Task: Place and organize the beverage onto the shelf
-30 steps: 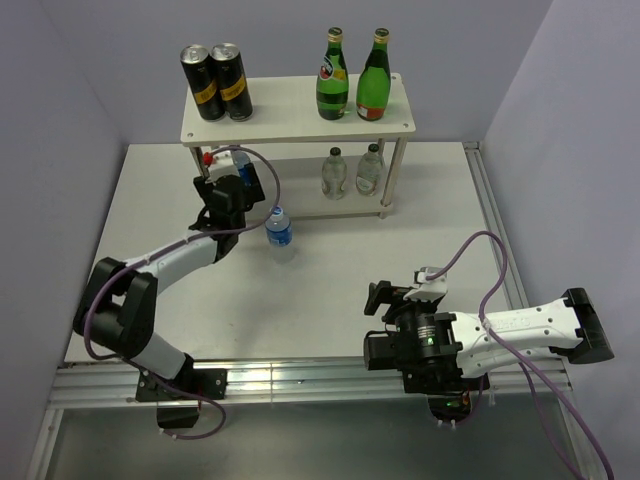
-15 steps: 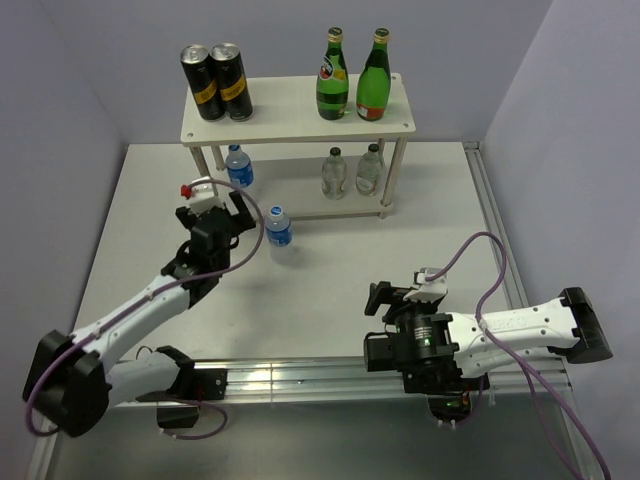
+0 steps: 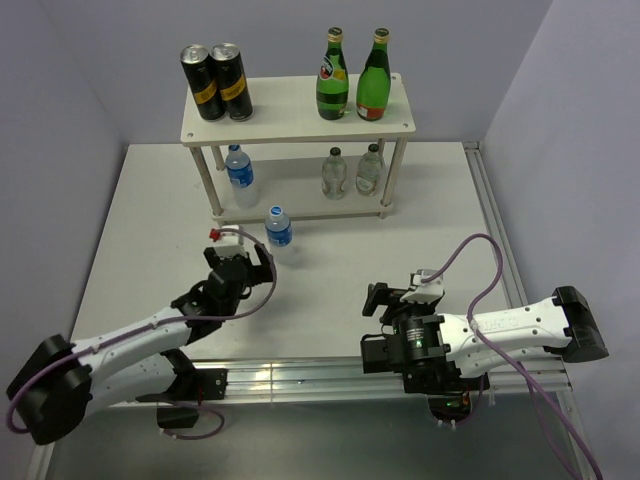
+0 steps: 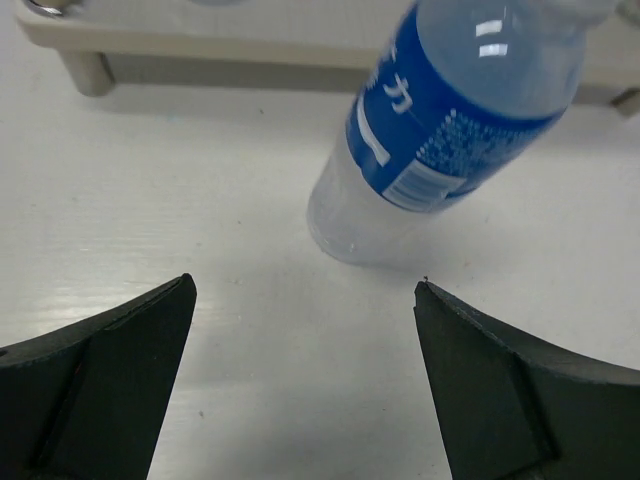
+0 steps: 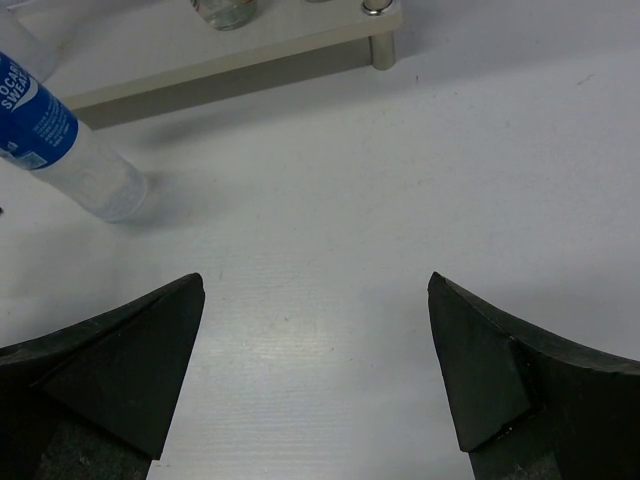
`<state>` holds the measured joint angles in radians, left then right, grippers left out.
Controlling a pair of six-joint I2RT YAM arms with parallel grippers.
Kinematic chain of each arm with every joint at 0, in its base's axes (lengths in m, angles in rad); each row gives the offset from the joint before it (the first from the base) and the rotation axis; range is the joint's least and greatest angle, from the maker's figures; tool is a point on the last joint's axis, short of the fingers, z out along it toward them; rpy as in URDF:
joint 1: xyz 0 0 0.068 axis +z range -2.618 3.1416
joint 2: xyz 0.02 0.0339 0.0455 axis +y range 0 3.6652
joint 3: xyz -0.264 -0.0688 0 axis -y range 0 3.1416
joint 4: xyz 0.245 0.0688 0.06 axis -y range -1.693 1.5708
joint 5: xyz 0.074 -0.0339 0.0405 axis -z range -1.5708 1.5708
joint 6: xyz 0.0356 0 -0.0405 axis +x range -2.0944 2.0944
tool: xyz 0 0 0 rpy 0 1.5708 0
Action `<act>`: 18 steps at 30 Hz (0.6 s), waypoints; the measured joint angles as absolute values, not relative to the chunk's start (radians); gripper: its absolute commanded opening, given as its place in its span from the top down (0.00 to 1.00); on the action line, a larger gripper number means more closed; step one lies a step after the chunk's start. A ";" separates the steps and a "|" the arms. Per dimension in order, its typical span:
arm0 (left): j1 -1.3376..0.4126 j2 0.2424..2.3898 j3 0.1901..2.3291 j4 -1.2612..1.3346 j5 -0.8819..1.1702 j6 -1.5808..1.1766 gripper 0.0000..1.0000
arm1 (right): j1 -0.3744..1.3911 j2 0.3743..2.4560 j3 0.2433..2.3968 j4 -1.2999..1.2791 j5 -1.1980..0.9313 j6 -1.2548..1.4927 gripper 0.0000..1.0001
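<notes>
Top view: shelf at the table's far edge. Upper board holds two cans and two green bottles. Lower board holds two clear bottles and a blue-label bottle at the left end. Loose bottle upright just in front of the shelf. Left claw spread, near the loose bottle, not touching. Right claw spread, empty, well apart.

Left wrist: left claw wide, loose bottle ahead, untouched; shelf behind.

Right wrist: right claw wide, nothing between; loose bottle far left, shelf behind.
</notes>
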<state>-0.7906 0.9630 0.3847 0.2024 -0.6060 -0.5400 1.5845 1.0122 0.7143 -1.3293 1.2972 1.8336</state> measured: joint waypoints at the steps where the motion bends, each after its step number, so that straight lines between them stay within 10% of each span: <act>1: -0.799 1.010 0.383 0.217 -0.594 -0.540 0.03 | 1.585 1.012 0.714 -1.330 1.298 1.835 0.00; 18: -0.807 1.558 0.618 0.476 -0.636 -0.500 0.07 | 1.586 1.012 0.714 -1.325 1.298 1.820 0.00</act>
<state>-0.8066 1.5581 0.6182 0.4763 -0.6357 -0.4995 1.5860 1.0119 0.7143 -1.3251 1.2980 1.8202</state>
